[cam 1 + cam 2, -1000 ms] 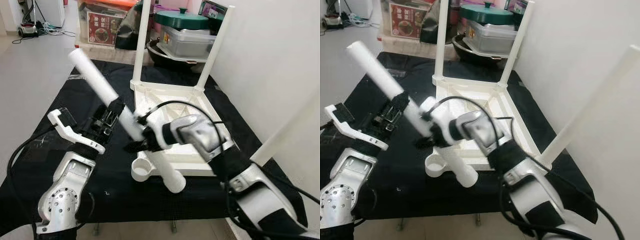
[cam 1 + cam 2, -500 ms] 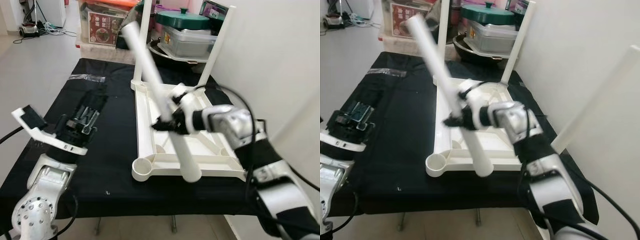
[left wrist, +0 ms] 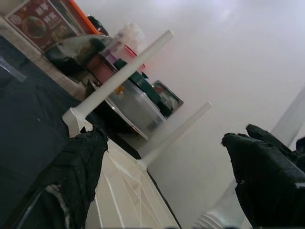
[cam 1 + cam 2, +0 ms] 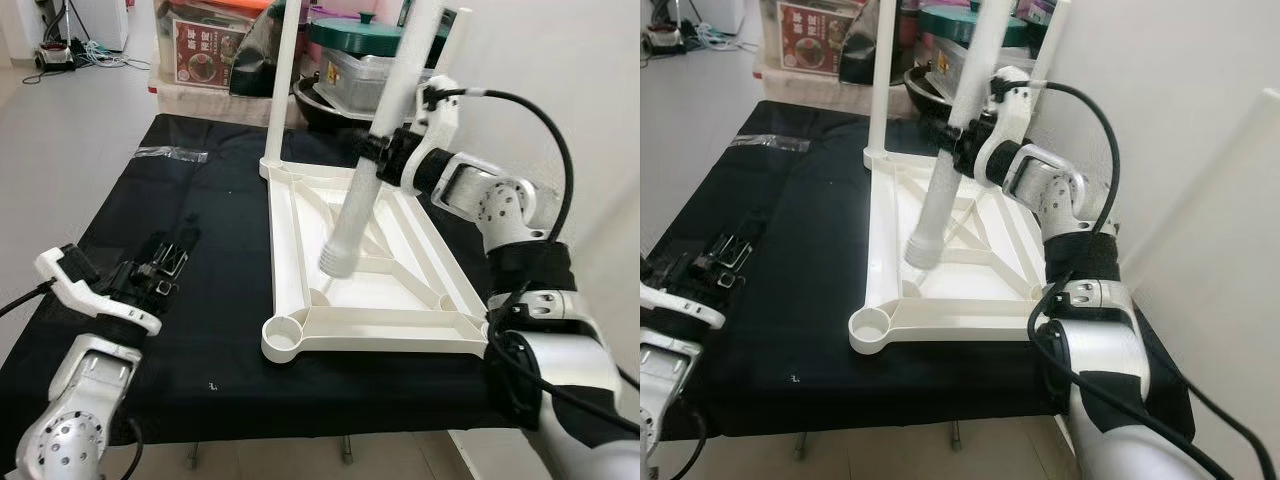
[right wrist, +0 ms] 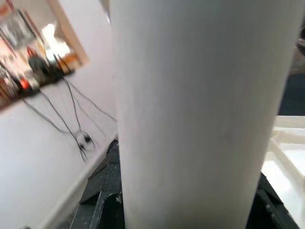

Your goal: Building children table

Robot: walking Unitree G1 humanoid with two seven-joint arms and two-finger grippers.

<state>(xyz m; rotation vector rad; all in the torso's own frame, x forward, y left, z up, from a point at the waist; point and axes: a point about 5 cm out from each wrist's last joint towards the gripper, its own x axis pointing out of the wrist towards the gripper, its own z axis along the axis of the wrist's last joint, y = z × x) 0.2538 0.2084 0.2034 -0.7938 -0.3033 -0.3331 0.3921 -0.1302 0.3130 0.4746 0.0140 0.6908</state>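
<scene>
A white children's table top [image 4: 445, 290] lies upside down on the black cloth. Two white legs stand upright in its far corners, one on the left [image 4: 283, 80] and one on the right [image 4: 432, 95]. The round socket at the near left corner [image 4: 283, 336] is empty. My right gripper [image 4: 385, 160] is shut on a loose white leg [image 4: 355, 215]. That leg is nearly upright, and its lower end hovers over the middle of the underside. Close up, the leg [image 5: 190, 114] sits between the right fingers. My left gripper [image 4: 165, 262] is open over the cloth, left of the table top, with its fingers [image 3: 76, 171] apart.
Along the back stand a storage box with a red label [image 4: 205, 55], a green-lidded container [image 4: 365, 40] and a dark wok [image 4: 325, 105]. A white wall runs along the right side. The black cloth's front edge [image 4: 300, 425] is near me, and grey floor lies to the left.
The left gripper let go of the loose leg and drew back low to the left. The right gripper swung the leg from slanting across the left side to nearly upright over the table top.
</scene>
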